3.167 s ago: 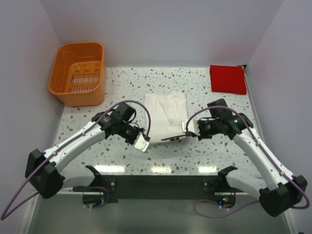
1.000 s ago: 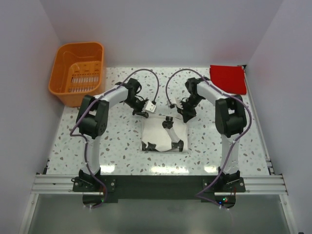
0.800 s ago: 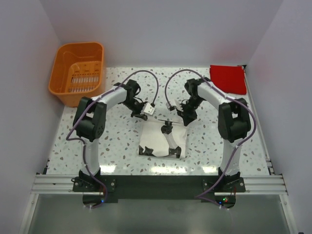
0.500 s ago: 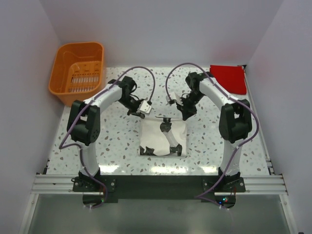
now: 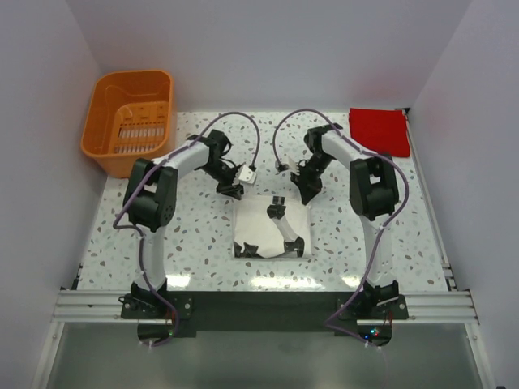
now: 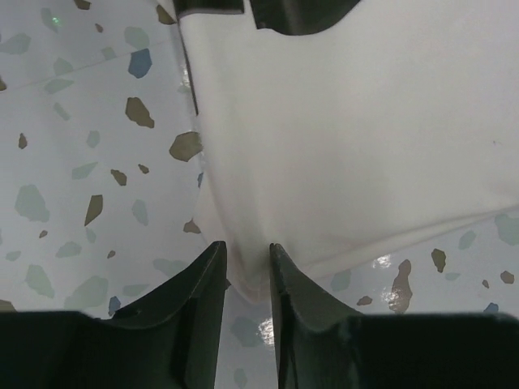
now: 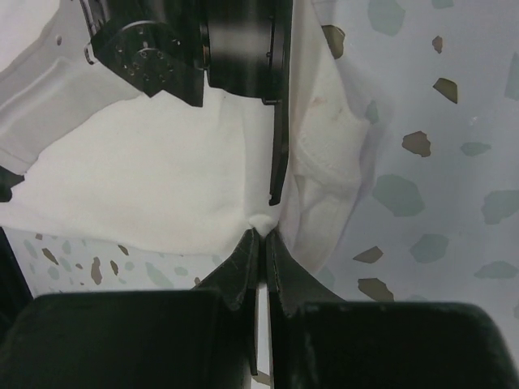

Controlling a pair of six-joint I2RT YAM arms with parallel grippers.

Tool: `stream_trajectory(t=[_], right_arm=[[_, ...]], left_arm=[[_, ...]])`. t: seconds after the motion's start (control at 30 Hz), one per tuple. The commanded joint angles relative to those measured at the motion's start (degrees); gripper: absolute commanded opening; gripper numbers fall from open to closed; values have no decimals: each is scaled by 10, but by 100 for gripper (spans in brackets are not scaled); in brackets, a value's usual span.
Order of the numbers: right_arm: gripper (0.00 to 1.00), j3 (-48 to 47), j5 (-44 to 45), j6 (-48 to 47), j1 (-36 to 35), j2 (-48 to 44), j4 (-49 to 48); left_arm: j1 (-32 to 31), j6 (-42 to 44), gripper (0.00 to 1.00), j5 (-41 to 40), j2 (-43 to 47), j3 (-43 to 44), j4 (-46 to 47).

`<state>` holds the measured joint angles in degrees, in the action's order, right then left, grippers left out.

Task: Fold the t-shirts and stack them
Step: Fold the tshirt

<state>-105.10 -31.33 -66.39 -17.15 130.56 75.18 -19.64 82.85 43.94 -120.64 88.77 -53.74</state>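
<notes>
The cream-white t-shirt [image 5: 253, 219] lies as a folded rectangle in the middle of the table. My left gripper [image 5: 235, 188] is at its far left corner. In the left wrist view the gripper [image 6: 247, 258] is opening, with a corner of the shirt [image 6: 349, 138] loose beneath its jaws. My right gripper [image 5: 306, 193] is at the far right corner. In the right wrist view the gripper [image 7: 261, 235] is pinched shut on a fold of the shirt [image 7: 146, 178]. The red t-shirt [image 5: 379, 132] lies as a flat square at the far right.
An orange slotted basket [image 5: 101, 142] stands at the far left corner. The speckled table [image 5: 195, 235] is walled at the back and both sides. A white and black print shows on the shirt in the right wrist view.
Since 3.2 s ago both grippers have gone from the shirt's near edge to its far edge, and the shirt now lies shorter and nearer. Over the last second they moved a little.
</notes>
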Motion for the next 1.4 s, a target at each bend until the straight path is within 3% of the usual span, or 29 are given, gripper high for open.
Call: stream_trajectory(t=[0.0,0.1,0.3,0.63,1.0,1.1,1.13,1.23,1.37], right_arm=[[0,-20,-28,41,2,-18,6],[0,-5,-50,61,2,-33,8],[0,26,-97,119,-1,-54,23],[0,64,-120,166,2,-95,-11],[0,65,-145,156,11,-129,-13],[0,67,-157,149,12,-135,-11],[0,66,-158,148,12,-137,-9],[8,51,-153,171,14,-130,-8],[28,19,-192,300,36,-109,-82]], left_arm=[[12,-44,34,38,21,32,26],[7,-54,47,80,41,25,33],[-44,-79,48,107,37,24,47],[-103,-241,49,104,8,-2,227],[-104,-189,45,103,-17,-9,179],[-103,-188,32,98,-14,-18,186],[-103,-187,21,98,-11,-19,187],[-103,-158,1,98,9,-38,184],[-105,-122,0,92,56,-88,213]])
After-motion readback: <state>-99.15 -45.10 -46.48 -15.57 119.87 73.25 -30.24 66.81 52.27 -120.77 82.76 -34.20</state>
